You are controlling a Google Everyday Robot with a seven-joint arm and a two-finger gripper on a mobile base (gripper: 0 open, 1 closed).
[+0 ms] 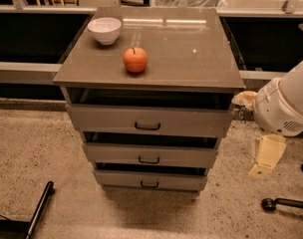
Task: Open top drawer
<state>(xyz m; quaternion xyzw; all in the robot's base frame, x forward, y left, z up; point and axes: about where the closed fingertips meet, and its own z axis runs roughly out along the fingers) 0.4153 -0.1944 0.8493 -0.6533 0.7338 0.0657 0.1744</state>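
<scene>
The top drawer [149, 121] is the widest grey-brown front, just under the cabinet top, with a small black bar handle [147, 126] at its centre. A dark gap shows above its front. Two narrower drawers [150, 155] sit below it with like handles. My gripper [265, 156] hangs on the white arm [287, 103] to the right of the cabinet, level with the drawers and apart from the handle.
A red apple [135, 59] and a white bowl [104, 30] stand on the cabinet top [191, 49]. A black chair leg [39, 210] lies at the lower left and a black caster base [283, 203] at the lower right. Dark shelving runs behind.
</scene>
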